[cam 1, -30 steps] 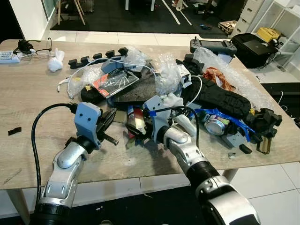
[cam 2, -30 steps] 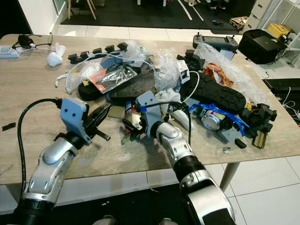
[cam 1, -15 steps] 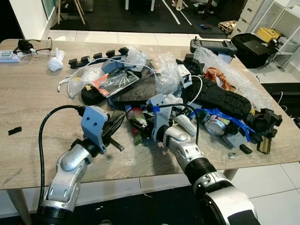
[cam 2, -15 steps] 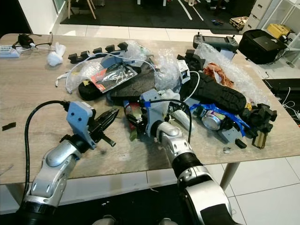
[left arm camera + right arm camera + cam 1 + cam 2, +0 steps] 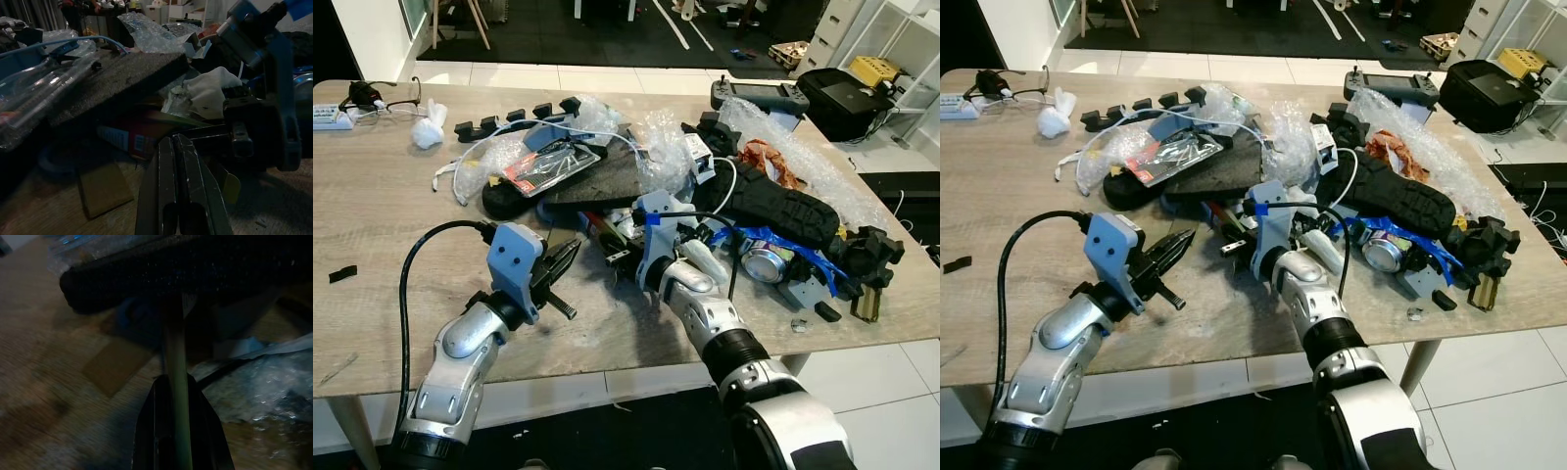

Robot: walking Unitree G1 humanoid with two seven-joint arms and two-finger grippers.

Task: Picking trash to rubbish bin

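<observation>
A heap of trash covers the middle of the wooden table (image 5: 372, 225). My right gripper (image 5: 613, 251) is shut on a flat red and green packet (image 5: 604, 233) at the near edge of the heap, under a dark foam slab (image 5: 607, 181). The right wrist view shows the packet's thin green edge (image 5: 175, 352) clamped between the fingers. My left gripper (image 5: 572, 251) hovers low over bare table just left of the packet, shut and holding nothing. The left wrist view shows its closed fingers (image 5: 172, 147) pointing at the packet (image 5: 129, 136) and at a crumpled white tissue (image 5: 210, 90).
A black shoe sole (image 5: 783, 206), a crushed can (image 5: 764, 264), bubble wrap (image 5: 803, 157) and black plastic parts (image 5: 871, 255) lie to the right. A controller (image 5: 759, 95) and a black bag (image 5: 847, 98) sit at the back right. A tissue wad (image 5: 429, 127) lies at the far left.
My right gripper has carried the packet farther from the table's front edge, toward the heap and under the foam slab. My left gripper has moved a little toward the table's front edge and to the right.
</observation>
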